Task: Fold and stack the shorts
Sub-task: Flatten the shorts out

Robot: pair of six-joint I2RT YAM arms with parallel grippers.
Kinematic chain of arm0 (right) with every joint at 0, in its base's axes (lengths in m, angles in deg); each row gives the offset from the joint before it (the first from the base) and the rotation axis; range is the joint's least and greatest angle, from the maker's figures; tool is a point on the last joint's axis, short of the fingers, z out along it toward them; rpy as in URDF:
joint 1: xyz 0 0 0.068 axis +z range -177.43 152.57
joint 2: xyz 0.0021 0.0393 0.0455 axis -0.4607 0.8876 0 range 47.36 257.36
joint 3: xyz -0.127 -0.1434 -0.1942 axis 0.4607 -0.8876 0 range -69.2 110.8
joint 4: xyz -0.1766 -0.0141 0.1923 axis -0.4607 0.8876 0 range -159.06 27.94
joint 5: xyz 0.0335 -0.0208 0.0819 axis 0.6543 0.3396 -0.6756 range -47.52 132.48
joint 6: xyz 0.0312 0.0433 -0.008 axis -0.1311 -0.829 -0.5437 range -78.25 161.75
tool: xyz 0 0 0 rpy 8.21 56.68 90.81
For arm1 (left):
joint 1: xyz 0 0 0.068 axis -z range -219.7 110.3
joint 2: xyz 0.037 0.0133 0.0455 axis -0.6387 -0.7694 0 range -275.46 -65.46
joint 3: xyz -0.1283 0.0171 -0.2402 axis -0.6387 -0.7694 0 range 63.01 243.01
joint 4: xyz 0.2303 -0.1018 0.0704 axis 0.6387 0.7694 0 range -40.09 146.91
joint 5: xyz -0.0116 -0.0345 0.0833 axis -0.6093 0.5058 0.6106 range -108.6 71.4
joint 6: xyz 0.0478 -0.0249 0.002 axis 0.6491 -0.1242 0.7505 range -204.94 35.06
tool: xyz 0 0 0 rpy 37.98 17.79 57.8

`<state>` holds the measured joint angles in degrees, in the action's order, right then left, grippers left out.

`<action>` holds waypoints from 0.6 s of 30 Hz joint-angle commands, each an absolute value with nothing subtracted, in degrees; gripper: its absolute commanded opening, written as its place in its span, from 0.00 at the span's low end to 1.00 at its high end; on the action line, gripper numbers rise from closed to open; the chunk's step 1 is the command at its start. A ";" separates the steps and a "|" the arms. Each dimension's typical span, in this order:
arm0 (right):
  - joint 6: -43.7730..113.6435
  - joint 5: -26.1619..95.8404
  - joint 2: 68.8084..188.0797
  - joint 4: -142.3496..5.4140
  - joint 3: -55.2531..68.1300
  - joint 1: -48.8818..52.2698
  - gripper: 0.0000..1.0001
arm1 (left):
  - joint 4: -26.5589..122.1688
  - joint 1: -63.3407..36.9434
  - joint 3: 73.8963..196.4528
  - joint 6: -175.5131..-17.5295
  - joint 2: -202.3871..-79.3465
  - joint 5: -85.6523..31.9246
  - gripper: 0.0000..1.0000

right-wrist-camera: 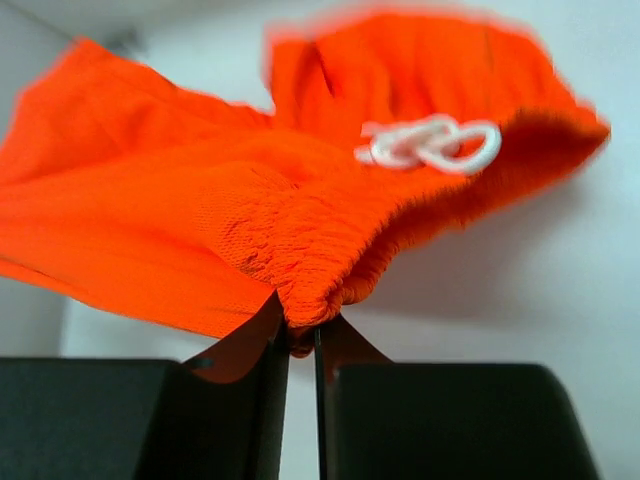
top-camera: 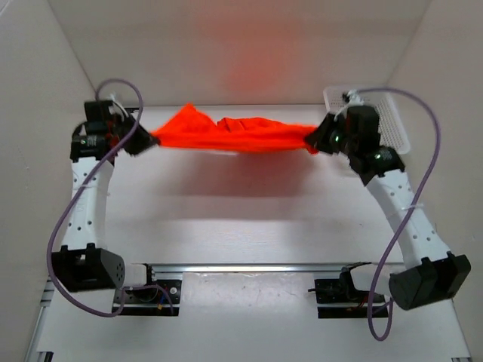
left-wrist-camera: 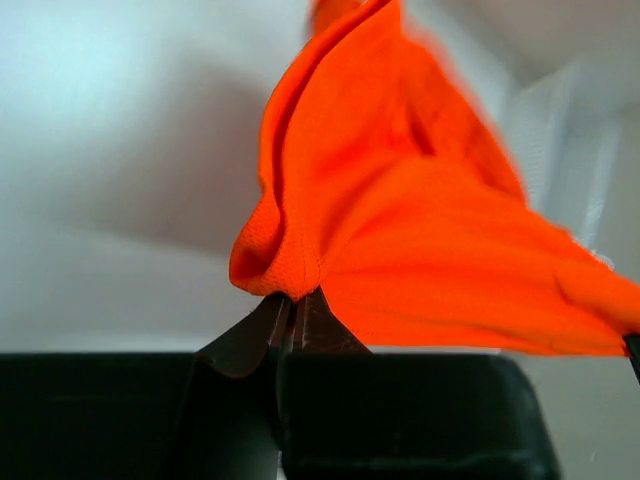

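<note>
You've got the orange shorts (top-camera: 234,134) stretched in the air between both arms, over the back part of the table (top-camera: 249,226), roughly 12 o'clock in the top view, sagging a bit in the middle. Your left gripper (top-camera: 149,140) has its fingers pinched tight on a bunched fabric edge at the 9 o'clock end. Your right gripper (top-camera: 312,140) is clamped on the gathered waistband at the 3 o'clock end, with the white drawstring (right-wrist-camera: 430,143) looped just beyond its fingers, and a white perforated tray (top-camera: 392,121) sits at 2 o'clock behind that arm.
</note>
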<state>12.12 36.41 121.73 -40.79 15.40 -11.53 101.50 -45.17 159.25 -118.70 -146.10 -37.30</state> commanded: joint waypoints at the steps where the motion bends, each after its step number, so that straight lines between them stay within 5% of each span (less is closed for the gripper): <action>1: 14.68 38.87 117.87 -40.76 -4.08 -11.00 0.00 | 102.38 -43.92 139.96 -116.93 -140.47 -34.52 0.11; 3: 12.58 39.40 111.46 -39.71 -11.59 -10.48 0.00 | 102.38 -43.92 125.94 -116.24 -136.32 -33.98 0.12; 4: 11.70 39.40 109.26 -39.01 -14.93 -10.47 0.09 | 102.38 -43.92 121.93 -116.23 -132.47 -33.37 0.22; 5: 9.69 37.92 105.06 -37.09 -20.88 -10.47 0.23 | 102.38 -43.92 118.59 -116.23 -130.78 -33.37 0.63; 7: 8.27 37.91 99.60 -34.71 -25.41 -9.94 0.67 | 102.38 -43.92 116.26 -117.19 -129.10 -35.80 0.87; 8: 7.57 39.13 98.27 -33.31 -27.43 -9.94 0.73 | 102.38 -43.05 117.31 -117.81 -129.09 -35.83 0.90; 13: 6.86 48.62 97.53 -28.46 -21.75 -9.94 0.78 | 102.38 -40.15 132.30 -116.94 -139.51 -31.27 0.89; 16: 9.05 49.16 105.24 -29.15 -15.25 -9.94 0.65 | 102.38 -36.12 141.97 -114.66 -146.91 -29.69 0.78; 18: 10.10 48.29 110.53 -29.78 -10.43 -9.94 0.44 | 102.99 -33.65 147.09 -113.51 -154.62 -29.68 0.66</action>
<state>8.56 46.51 104.42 -28.03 -15.79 -10.16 103.53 -37.04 141.85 -116.30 -147.50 -31.12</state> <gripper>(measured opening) 0.495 0.683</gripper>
